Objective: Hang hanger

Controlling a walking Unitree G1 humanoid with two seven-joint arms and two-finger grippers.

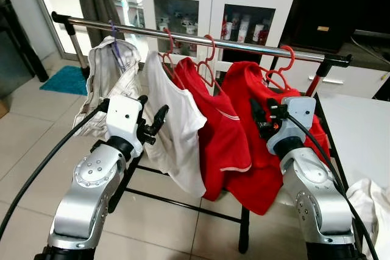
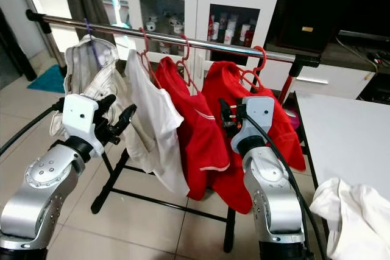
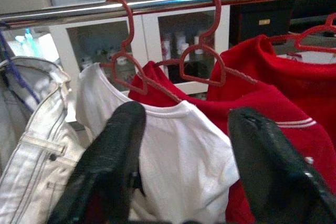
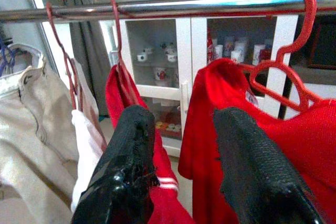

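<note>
Both grippers were spread open and empty: left gripper [image 1: 152,123] before the white shirt [image 1: 177,126], right gripper [image 1: 262,117] against the red top [image 1: 256,150]. Hangers [image 1: 204,62] already hooked on the rail [image 1: 201,41], above and ahead; its long axis crossed the reach, rightmost hanger [image 1: 283,68] nearest the right arm.

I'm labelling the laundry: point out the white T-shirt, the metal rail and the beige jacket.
white T-shirt [image 1: 177,132], left eye view, chest panel.
metal rail [image 1: 244,45], left eye view, bare bar.
beige jacket [image 1: 108,71], left eye view, front.
</note>
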